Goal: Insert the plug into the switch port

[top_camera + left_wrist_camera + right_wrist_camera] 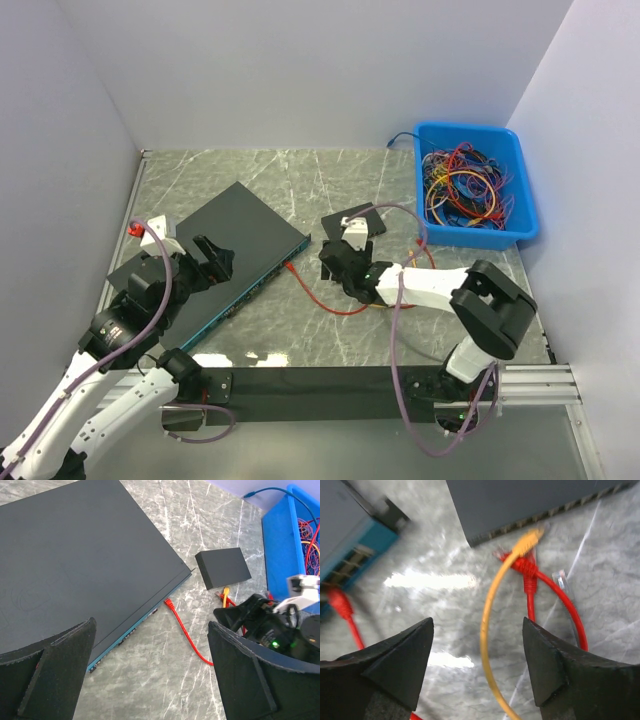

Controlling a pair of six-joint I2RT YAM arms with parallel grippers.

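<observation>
Showing step: approach before the grasp; no plug is held yet.
Right gripper (477, 667): jaws spread wide, empty, hovering over the yellow cable (492, 630) and red cable (540, 587).
Left gripper (150, 675): wide open, empty, above the switch (75, 565).
Red plug (168, 602): at the switch's port face (132, 630), inserted in a port.
Next move, as judged: one gripper closes on the yellow cable, aligns it with a port and pushes it straight in.
</observation>
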